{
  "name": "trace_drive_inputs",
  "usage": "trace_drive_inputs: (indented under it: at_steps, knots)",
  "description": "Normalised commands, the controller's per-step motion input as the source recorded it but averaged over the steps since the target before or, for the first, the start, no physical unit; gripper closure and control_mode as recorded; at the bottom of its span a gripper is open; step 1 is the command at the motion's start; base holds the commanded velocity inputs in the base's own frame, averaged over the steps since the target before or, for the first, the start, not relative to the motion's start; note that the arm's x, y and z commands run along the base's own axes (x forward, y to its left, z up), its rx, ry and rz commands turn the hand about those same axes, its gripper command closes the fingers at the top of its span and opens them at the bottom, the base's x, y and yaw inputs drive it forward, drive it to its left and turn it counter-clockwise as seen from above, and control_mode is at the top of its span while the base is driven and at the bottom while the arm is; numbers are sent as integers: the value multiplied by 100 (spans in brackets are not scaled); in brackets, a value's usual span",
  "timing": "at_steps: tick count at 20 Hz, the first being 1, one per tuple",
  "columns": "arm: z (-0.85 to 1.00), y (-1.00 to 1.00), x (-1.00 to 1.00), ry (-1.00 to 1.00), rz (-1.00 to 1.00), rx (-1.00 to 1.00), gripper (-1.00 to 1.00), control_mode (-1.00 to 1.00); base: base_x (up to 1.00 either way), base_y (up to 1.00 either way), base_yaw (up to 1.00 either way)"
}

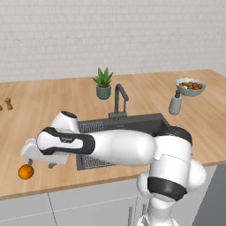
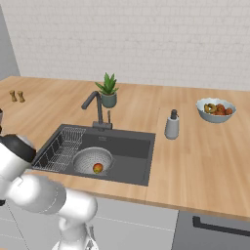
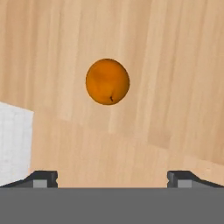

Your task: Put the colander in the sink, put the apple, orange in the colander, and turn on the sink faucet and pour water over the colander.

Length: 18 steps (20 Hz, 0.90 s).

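Note:
The orange (image 3: 107, 82) lies on the wooden counter, straight ahead of my open gripper (image 3: 113, 178), whose jaws stand wide and hold nothing. From the left base view the orange (image 1: 26, 171) sits near the counter's front edge, left of the sink (image 1: 132, 121). My gripper (image 1: 41, 164) hangs just above and to the right of it, clear of the fruit. The colander (image 2: 93, 161) rests in the sink (image 2: 132, 146) with the apple (image 2: 97, 168) inside. The sink faucet (image 2: 97, 110) stands behind the basin, and I see no water running.
A wire rack (image 2: 61, 149) fills the sink's left part. Behind it stands a potted plant (image 2: 108, 90). A soap dispenser (image 2: 172, 124) and a fruit bowl (image 2: 216, 110) sit to the right, two small shakers (image 2: 17, 96) far left. My arm spans the basin's front.

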Motion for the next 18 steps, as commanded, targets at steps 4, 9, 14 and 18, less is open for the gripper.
trace_drive_inputs:
  at_steps: [4,9,14,18]
  knots:
    - [-25,31,0,16,0,-21,-100,-100,0,0,0]
    - [-14,18,5,12,-2,-26,-100,-100,0,0,0]
    - [-10,17,3,4,-5,-27,-100,-100,0,0,0]
    - [-11,11,8,0,-7,-30,-100,-100,0,0,0]
